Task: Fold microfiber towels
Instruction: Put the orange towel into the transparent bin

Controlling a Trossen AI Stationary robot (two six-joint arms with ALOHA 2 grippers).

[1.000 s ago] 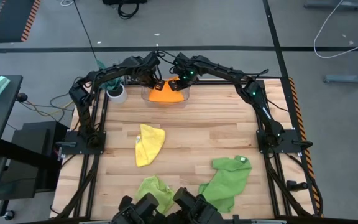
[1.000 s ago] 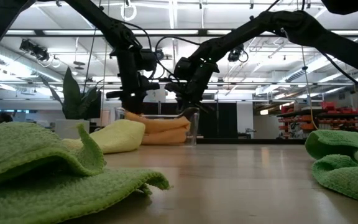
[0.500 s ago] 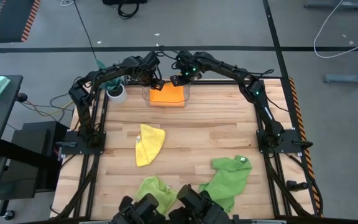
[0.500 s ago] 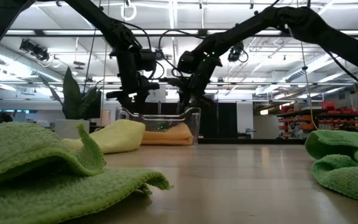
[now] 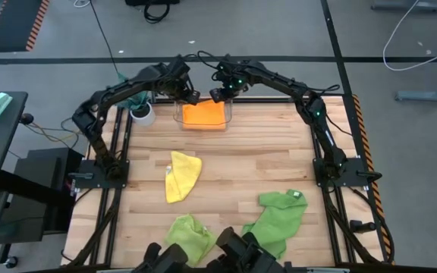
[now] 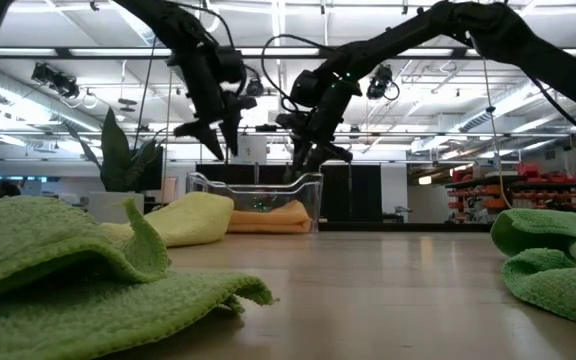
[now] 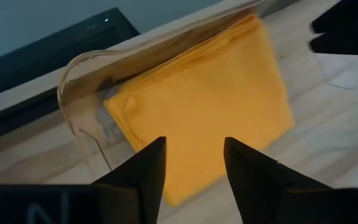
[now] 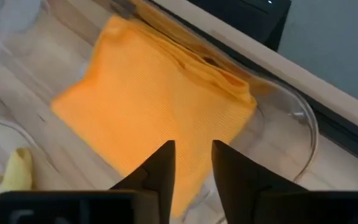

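The orange towel (image 5: pixel 205 115) lies folded flat on the floor of a clear bin (image 6: pixel 313 183) at the table's far edge. My left gripper (image 7: pixel 194 168) hovers open above the towel's left part, and my right gripper (image 8: pixel 191 165) hovers open above its right part. Both stand clear of the bin in the low view, with nothing between their fingers. The yellow towel (image 5: pixel 182 174) lies crumpled at mid-table. The lime green towel (image 5: pixel 188 230) and the larger mid-green towel (image 5: pixel 279 216) with its white tag lie bunched near the front edge.
A plant in a white pot (image 5: pixel 143 114) stands left of the bin, close to my left arm. The bin's clear walls (image 7: pixel 79 81) rise around the orange towel. Bare wood lies between the bin and the yellow towel, and along the table's right side.
Both grippers held the orange towel low in the bin, then let go and rose straight up out of it. The towel, bulging and rounded a second ago, has settled into a flat rectangle on the bin's floor.
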